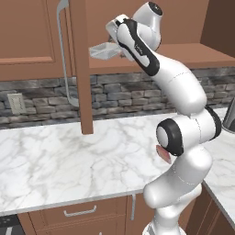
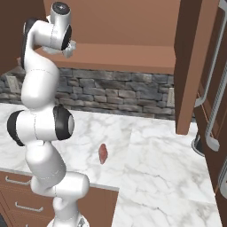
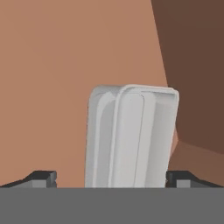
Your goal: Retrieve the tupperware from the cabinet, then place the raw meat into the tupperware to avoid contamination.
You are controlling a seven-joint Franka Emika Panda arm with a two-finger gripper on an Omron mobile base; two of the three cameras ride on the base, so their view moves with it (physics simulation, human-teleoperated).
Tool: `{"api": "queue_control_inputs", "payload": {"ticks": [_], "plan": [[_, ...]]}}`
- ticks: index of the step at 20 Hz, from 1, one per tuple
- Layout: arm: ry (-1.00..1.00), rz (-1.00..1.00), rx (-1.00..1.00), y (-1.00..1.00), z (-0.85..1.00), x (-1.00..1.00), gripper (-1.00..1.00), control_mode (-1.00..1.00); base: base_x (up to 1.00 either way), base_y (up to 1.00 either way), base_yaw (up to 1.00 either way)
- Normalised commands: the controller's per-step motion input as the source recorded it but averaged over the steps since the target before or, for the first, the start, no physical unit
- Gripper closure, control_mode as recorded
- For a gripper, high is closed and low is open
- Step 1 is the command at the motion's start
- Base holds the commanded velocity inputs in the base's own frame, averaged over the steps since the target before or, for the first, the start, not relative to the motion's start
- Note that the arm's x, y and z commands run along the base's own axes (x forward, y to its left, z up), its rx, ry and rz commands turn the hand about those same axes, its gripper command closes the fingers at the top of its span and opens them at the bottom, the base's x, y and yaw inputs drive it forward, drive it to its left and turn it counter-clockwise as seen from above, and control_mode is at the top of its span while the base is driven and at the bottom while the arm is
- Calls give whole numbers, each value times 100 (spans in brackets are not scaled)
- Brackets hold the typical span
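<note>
Translucent plastic tupperware (image 3: 131, 138), matt wood cabinet (image 1: 27, 41), glossy marble counter (image 1: 69, 160), rough stone backsplash (image 2: 115, 95)

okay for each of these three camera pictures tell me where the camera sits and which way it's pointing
Left base view: behind the arm's left, facing the marble counter and open cabinet; the arm rises at lower right, reaching the tupperware.
Right base view: behind its right, same counter; arm at left, raw meat lying on the marble.
Hand view: on the hand, facing into the cabinet; tool fingertips flank the tupperware.
Both base views share counter, cabinet, and arm.
</note>
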Motion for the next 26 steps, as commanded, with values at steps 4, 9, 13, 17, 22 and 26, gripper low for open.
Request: {"api": "queue_control_inputs", "payload": {"ticks": [4,9,13,17,22,26], "plan": [[0,0,0,16,-12,29,-100,-100,0,0,0],[0,0,0,17,-15,37,-100,-100,0,0,0],[0,0,0,16,-19,40,-100,-100,0,0,0],[2,0,0,9,-25,37,-100,-100,0,0,0],[3,0,0,15,-28,16,-100,-100,0,0,0],[8,0,0,23,-42,0,100,-100,0,0,0]]}}
